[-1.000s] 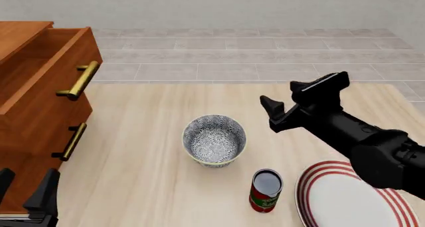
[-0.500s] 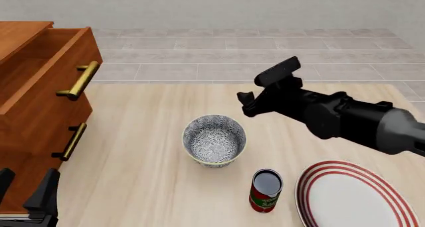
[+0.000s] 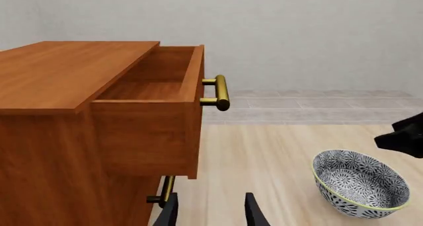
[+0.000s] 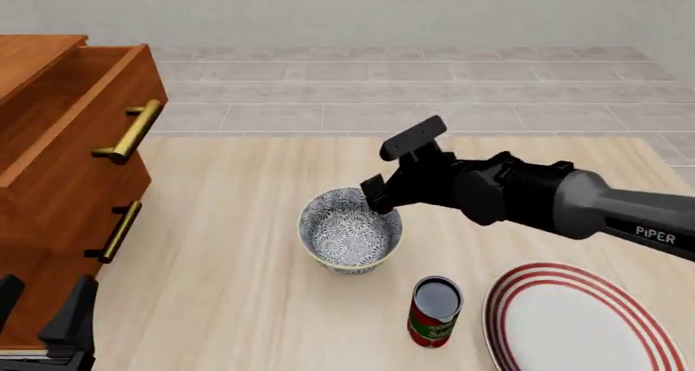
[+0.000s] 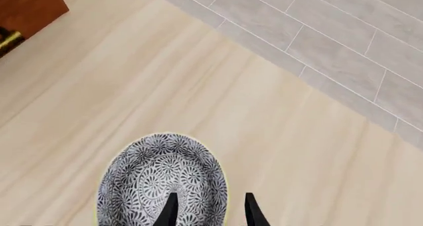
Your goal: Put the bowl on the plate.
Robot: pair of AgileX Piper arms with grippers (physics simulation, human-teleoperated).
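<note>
The bowl, blue-grey floral with a cream rim, stands upright mid-table; the left wrist view shows the bowl too. My right gripper is open just above the bowl's far-right rim. In the right wrist view one finger is over the inside of the bowl and the other is outside the rim; I cannot tell if they touch it. The white, red-ringed plate lies bare at the near right. My left gripper rests open and holding nothing at the near left, also seen as my left gripper.
A red-and-green can stands between bowl and plate, close to the plate's edge. A wooden cabinet with its top drawer pulled open and brass handles fills the left side. Tiled floor lies beyond the table's far edge.
My right arm swung left and down, from over the plate's side to the bowl's far-right rim. The bowl, can, plate and left gripper have not moved.
</note>
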